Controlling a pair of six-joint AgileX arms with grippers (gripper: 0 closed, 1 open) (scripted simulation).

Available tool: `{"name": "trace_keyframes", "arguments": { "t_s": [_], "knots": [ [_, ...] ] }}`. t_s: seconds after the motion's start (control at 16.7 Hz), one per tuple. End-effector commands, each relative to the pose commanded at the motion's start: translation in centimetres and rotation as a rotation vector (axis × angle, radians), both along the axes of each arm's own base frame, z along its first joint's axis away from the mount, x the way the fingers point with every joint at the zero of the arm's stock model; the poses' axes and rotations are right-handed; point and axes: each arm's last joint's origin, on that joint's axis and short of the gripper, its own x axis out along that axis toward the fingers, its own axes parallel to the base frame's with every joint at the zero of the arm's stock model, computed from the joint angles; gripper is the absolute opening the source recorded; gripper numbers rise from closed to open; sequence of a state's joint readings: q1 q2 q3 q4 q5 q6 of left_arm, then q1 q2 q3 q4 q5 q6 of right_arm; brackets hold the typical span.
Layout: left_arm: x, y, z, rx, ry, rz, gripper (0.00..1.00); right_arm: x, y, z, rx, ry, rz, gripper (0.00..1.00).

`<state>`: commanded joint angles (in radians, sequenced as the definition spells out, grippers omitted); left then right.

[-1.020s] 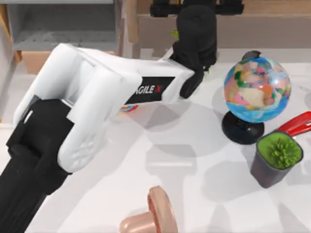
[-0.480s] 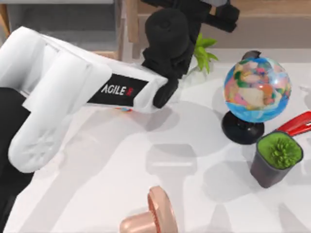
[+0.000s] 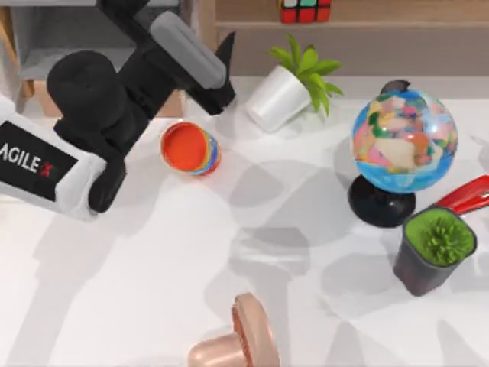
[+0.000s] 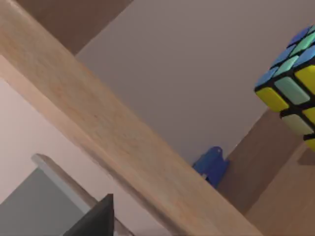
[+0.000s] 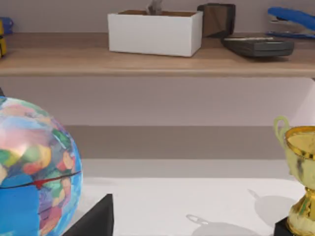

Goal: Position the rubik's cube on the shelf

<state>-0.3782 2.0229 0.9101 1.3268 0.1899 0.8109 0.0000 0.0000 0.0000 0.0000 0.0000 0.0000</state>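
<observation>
The rubik's cube (image 3: 304, 10) sat on the shelf (image 3: 397, 11) along the worktop's far edge, roughly midway along it, with nothing gripping it. In the left wrist view the cube (image 4: 294, 84) showed yellow, green and blue faces and rested on the wooden board (image 4: 108, 137), with a small blue object (image 4: 211, 165) farther back on the same shelf.

The left end effector (image 3: 218, 76) hung over the far-left part of the worktop (image 3: 191, 260), beside the grey cubby (image 3: 76, 38) and well apart from the cube; it carried nothing, and whether its fingers were spread or pressed together could not be told. Just beside it on the worktop lay the orange-red stack of cups (image 3: 191, 148). A tipped white pot with a green plant (image 3: 286, 88) lay near the far edge below the cube.

Toward the right edge stood the globe (image 3: 403, 140), a dark pot with a green plant (image 3: 434, 250) and a red stapler (image 3: 466, 197). A pink object (image 3: 237, 340) rested at the near edge.

The right wrist view showed the globe (image 5: 34, 167), a gold trophy (image 5: 300, 182), and a white box (image 5: 155, 32) on the shelf.
</observation>
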Motion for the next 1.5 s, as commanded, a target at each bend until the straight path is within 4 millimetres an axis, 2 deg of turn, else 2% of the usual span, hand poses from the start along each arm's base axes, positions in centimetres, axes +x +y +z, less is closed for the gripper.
{"name": "trace_keyframes", "arguments": {
  "t_s": [0.24,0.42,0.66,0.9,1.02,1.14,1.5],
  "knots": [
    [-3.7,10.4,-3.0,0.254,-0.016,0.074,1.00,0.0,0.0,0.0,0.000,0.000,0.000,1.00],
    [-7.5,16.9,-5.3,0.406,0.014,0.154,1.00,0.0,0.0,0.0,0.000,0.000,0.000,1.00],
    [-12.0,23.5,-7.2,0.555,0.049,0.292,1.00,0.0,0.0,0.0,0.000,0.000,0.000,1.00],
    [-13.8,29.0,-7.5,0.687,0.027,0.466,1.00,0.0,0.0,0.0,0.000,0.000,0.000,1.00],
    [-14.0,31.2,-7.2,0.742,0.004,0.539,1.00,0.0,0.0,0.0,0.000,0.000,0.000,1.00],
    [-14.1,32.4,-6.9,0.773,-0.010,0.579,1.00,0.0,0.0,0.0,0.000,0.000,0.000,1.00],
    [-13.9,32.3,-6.9,0.772,-0.011,0.577,1.00,0.0,0.0,0.0,0.000,0.000,0.000,1.00]
  ]
}}
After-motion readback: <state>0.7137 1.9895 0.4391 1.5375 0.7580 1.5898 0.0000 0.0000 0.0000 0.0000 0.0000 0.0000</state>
